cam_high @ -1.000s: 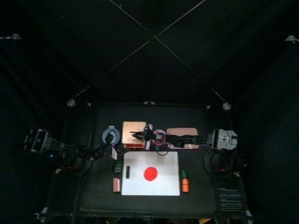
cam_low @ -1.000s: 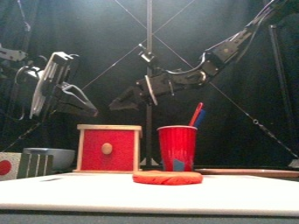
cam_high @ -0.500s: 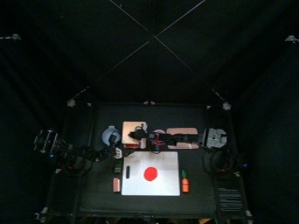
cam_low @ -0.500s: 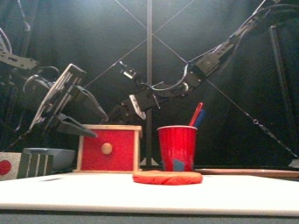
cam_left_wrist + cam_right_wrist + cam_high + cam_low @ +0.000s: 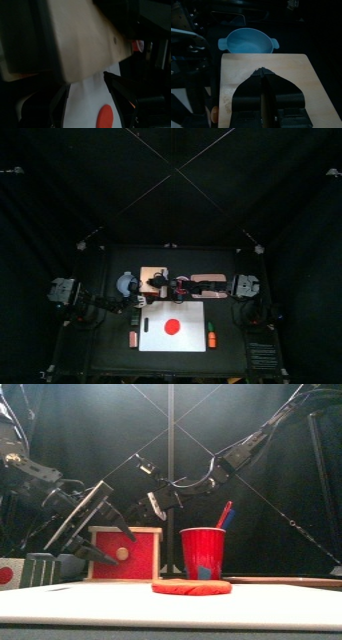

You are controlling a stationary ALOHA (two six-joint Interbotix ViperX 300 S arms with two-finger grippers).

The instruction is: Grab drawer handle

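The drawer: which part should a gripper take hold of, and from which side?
The small pale knob in the middle of the drawer's red front, approached level from the table's front edge: it is the only small feature, while the box's faces are broad and flat.

The drawer (image 5: 124, 553) I'm after is a small box of pale tan wood with a red front panel and a small round pale knob at its centre. It stands upright at the table's back left, closed. From above its top (image 5: 152, 280) shows tan-orange and rectangular.
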